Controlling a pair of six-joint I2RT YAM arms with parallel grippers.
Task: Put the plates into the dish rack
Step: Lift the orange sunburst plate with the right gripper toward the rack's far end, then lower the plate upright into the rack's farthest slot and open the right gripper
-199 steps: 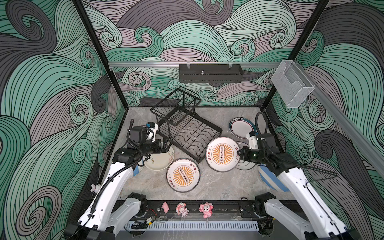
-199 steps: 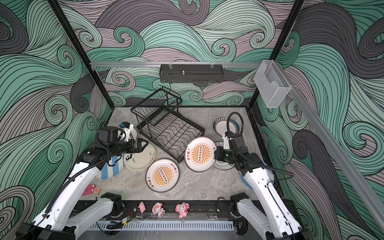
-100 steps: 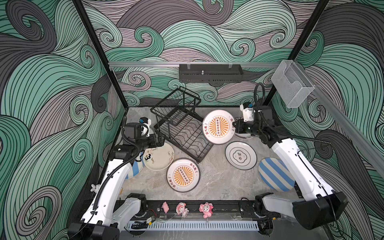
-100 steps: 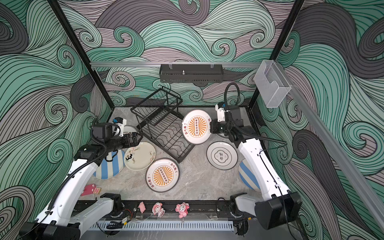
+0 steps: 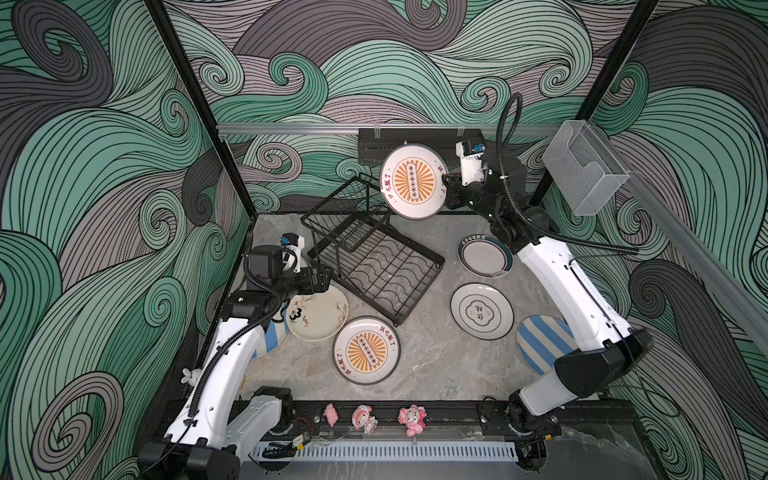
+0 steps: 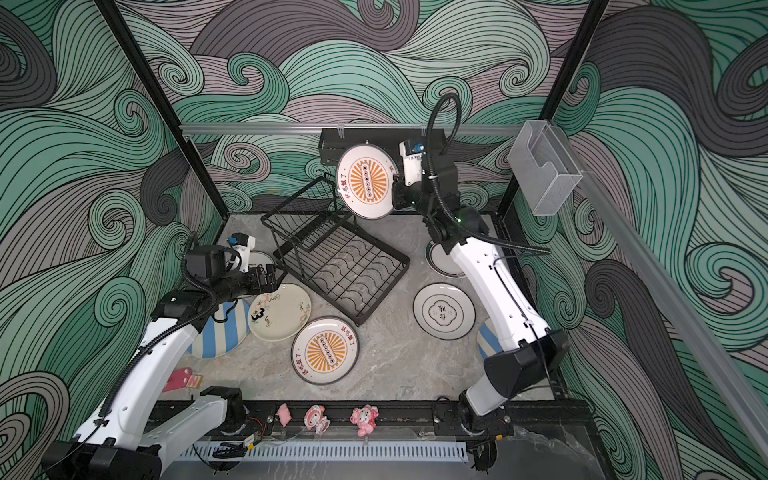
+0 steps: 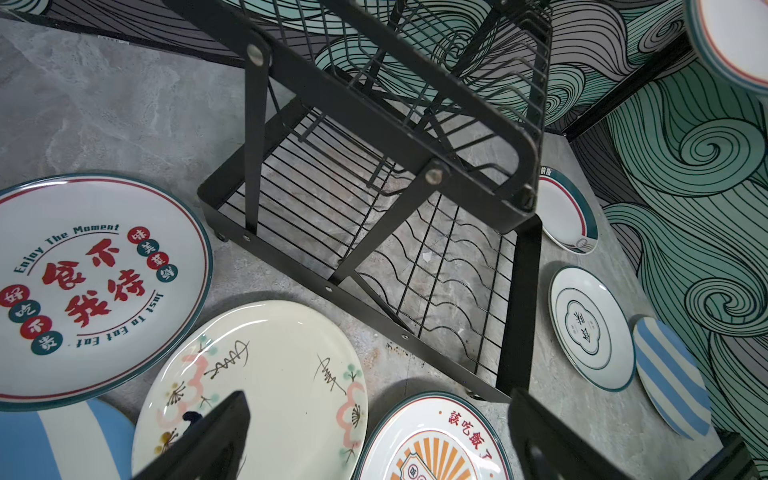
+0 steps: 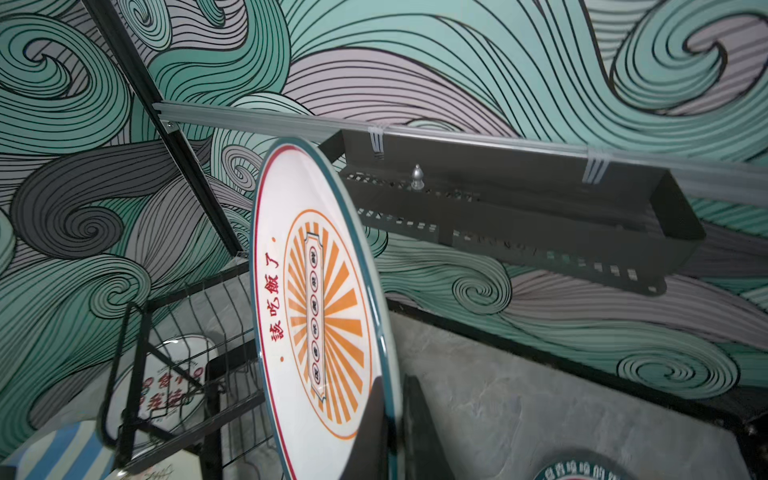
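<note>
Over on the left of a top view, my left gripper [image 5: 320,279] hangs low beside the dish rack [image 5: 374,257], jaws spread wide and holding nothing. The left wrist view shows both fingers far apart.

Three plates lie flat on the table [image 5: 436,370] around it:
- a blue-white striped plate [image 5: 270,340], half under my forearm
- a red-character plate [image 7: 95,291], beside the rack
- the cream plate [image 5: 318,313], just below the gripper in the frame

Lower centre, a sunburst plate [image 5: 365,350] lies flat too, just beside the rack's near corner.

Middle of the frame now: the rack sits diagonally, and every slot I can see is bare, upper basket and lower tray alike. Nothing is loaded yet.

Upper centre, here's the action! My right gripper [image 5: 444,192] is pinched on the rim of the second sunburst plate [image 5: 412,181]. The plate is carried high and tilted up off the flat, above the rack's far end and in front of the black shelf [image 5: 370,149] on the back wall.

Right of the rack, three more wait flat:
- the teal-rimmed plate [image 5: 485,255]
- a white plate with black characters [image 5: 482,311]
- a second striped plate [image 5: 544,343], partly under my right arm

By my count, none are racked, one is in the air and seven are on the table. I judge we're at the very start, and this first plate needs lowering edge-first into a slot.
</note>
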